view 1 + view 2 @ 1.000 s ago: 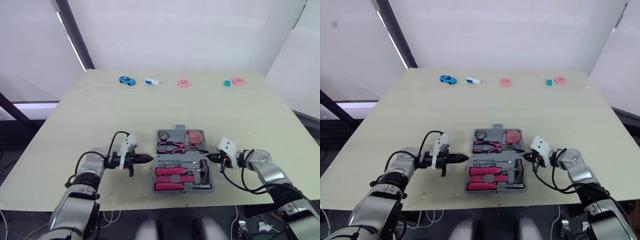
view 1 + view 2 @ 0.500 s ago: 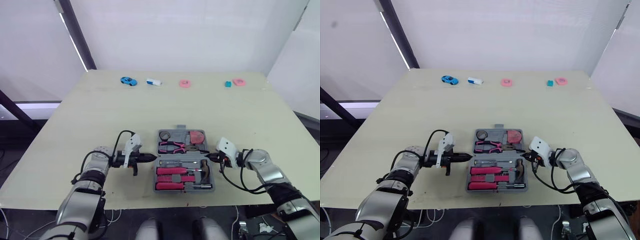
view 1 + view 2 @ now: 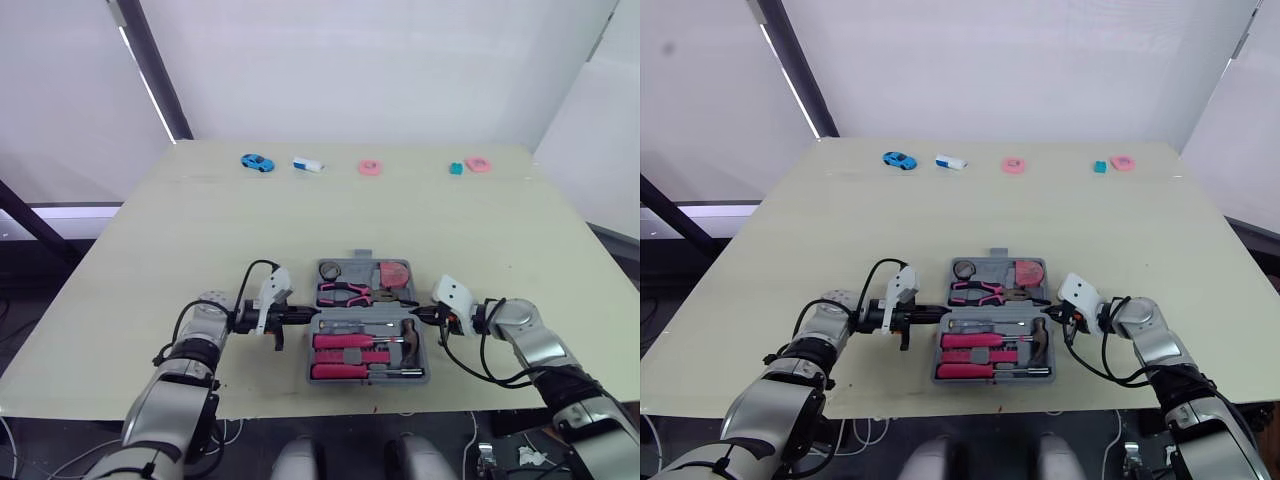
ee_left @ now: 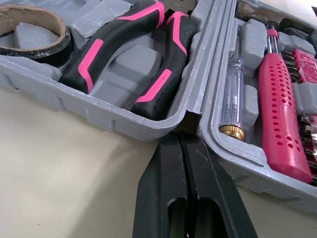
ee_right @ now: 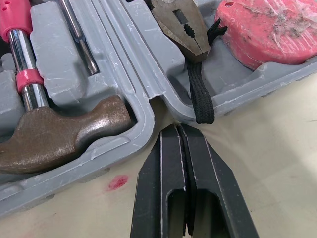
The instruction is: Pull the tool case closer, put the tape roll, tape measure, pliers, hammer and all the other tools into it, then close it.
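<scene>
Evidently the packing is done and closing is the step in hand. The tool case [image 4: 116,124] lies open and flat at the table's 6 o'clock, close to the robot, with its hinge line running from 9 to 3 o'clock.

The left gripper [image 3: 304,315] has its fingers pressed together, holding nothing, with its tip in the hinge notch at the case's 9 o'clock. The right gripper [image 5: 176,131] is likewise pinched together and empty, aimed at the matching notch at 3 o'clock.

To close well, I judge one half must swing up about that hinge evenly from both sides, so the tips should push at the same pace and the seated tools should not be jolted. The black strap [image 5: 200,96] droops over the rim near the 3 o'clock notch and could get caught in the seam.

- **12 o'clock half:** it holds the tape roll [image 3: 329,268], the pliers [image 3: 346,293] and the pink tape measure [image 5: 267,29].
- **6 o'clock half:** it holds the hammer [image 5: 59,134], pink-handled drivers [image 3: 343,342] and a clear tester screwdriver [image 4: 234,94].

Each tool sits in its own moulded recess.
</scene>
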